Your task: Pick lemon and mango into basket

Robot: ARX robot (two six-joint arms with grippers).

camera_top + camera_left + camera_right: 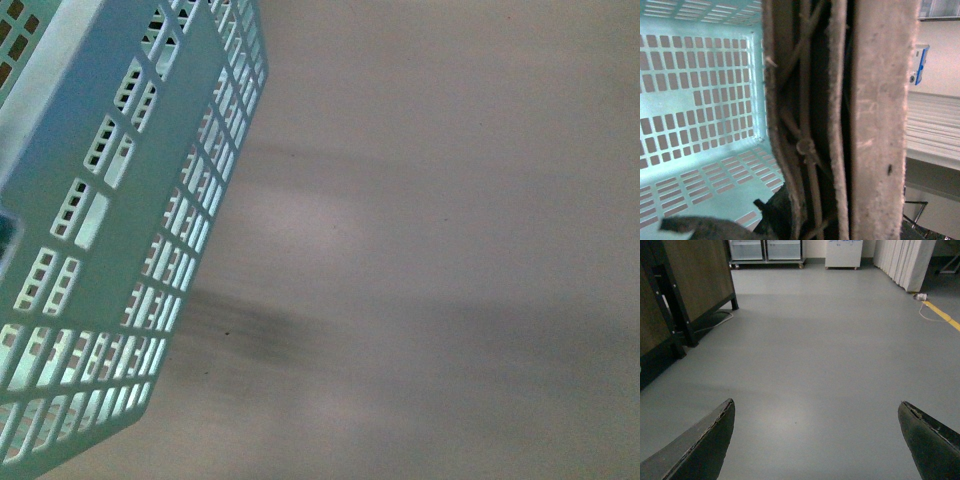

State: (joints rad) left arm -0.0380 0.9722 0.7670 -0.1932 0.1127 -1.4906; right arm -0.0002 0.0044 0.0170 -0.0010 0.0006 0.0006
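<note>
The light teal basket [110, 240] fills the left of the front view, tilted and held close to the camera, its slotted walls showing. In the left wrist view I look into the basket [695, 110] past its brown handle [875, 115], which runs the full height of the picture. My left gripper [790, 220] is shut on that handle; only dark finger parts show. My right gripper [817, 412] is open and empty, its two fingertips wide apart over bare floor. The lemon and the mango are out of view, and the part of the basket's inside that I see holds no fruit.
The front view shows a plain beige surface [440, 260] with soft shadows. The right wrist view shows grey floor [815, 340], a dark wooden cabinet [685, 285] on black legs, white shelving at the back and a yellow floor line [942, 315].
</note>
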